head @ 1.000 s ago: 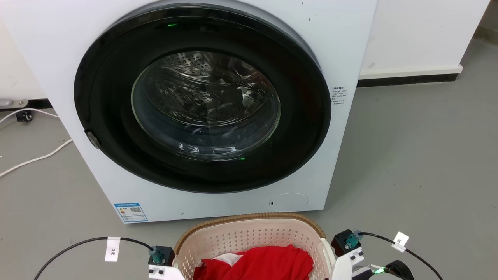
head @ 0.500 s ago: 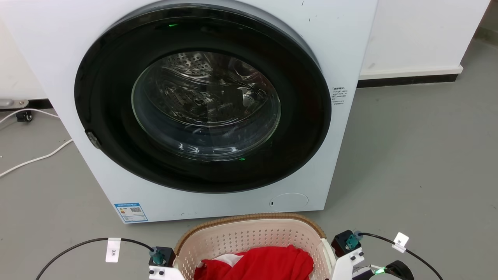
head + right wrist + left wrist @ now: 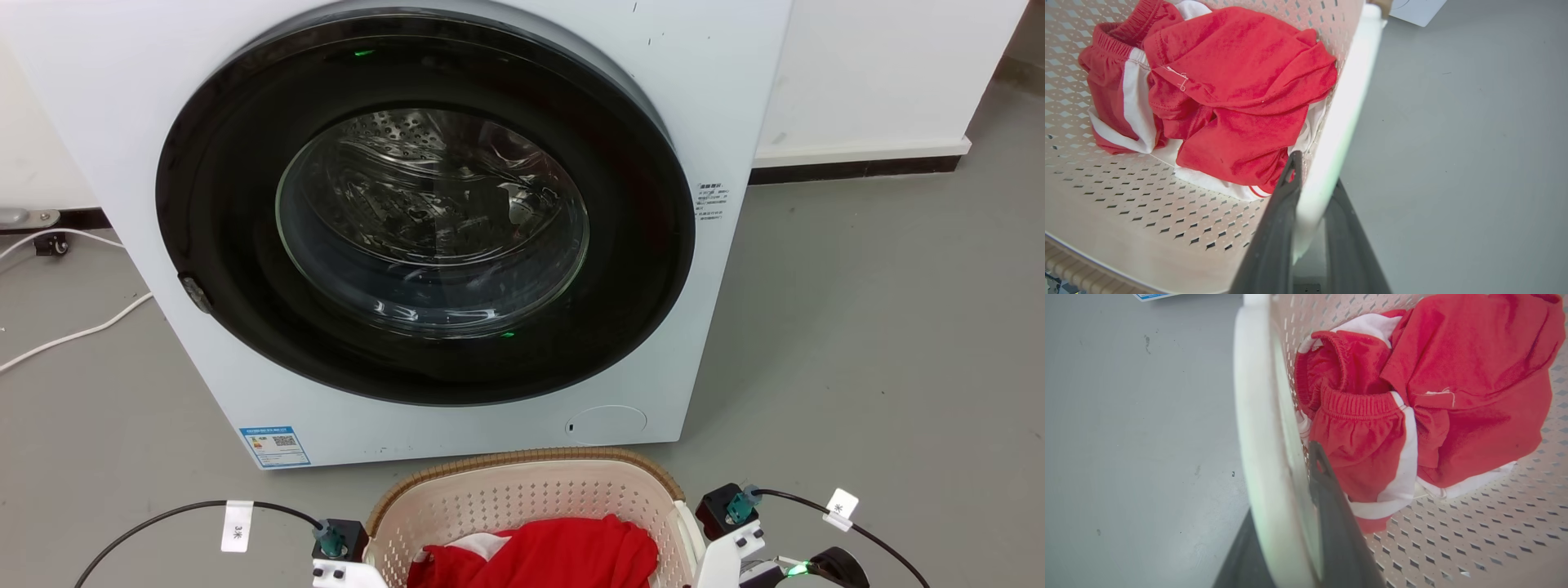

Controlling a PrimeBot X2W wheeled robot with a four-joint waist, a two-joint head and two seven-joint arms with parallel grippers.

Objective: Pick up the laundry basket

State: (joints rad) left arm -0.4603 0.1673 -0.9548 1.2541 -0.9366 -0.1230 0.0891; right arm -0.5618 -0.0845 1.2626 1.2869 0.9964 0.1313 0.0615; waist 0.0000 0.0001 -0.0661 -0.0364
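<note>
Over on the left, the left gripper (image 3: 1286,498), two long dark fingers, has closed tight on the smooth white plastic left handle (image 3: 1257,416), one finger inside the wall and one outside. Between the arms is the cream-white perforated plastic laundry basket (image 3: 522,457) with its tan braided rim. As far as I can tell it stands on the grey floor (image 3: 857,327), just before the bottom front edge of the big white front-loading washing machine (image 3: 735,82). Crumpled red-and-white garments (image 3: 1412,396) lie inside. On the right, the right gripper (image 3: 1316,171) pinches the white right handle (image 3: 1347,102) the same way. I'd say a good lift needs both arms rising together and level, grips firm, so the basket neither tips nor slips.
</note>
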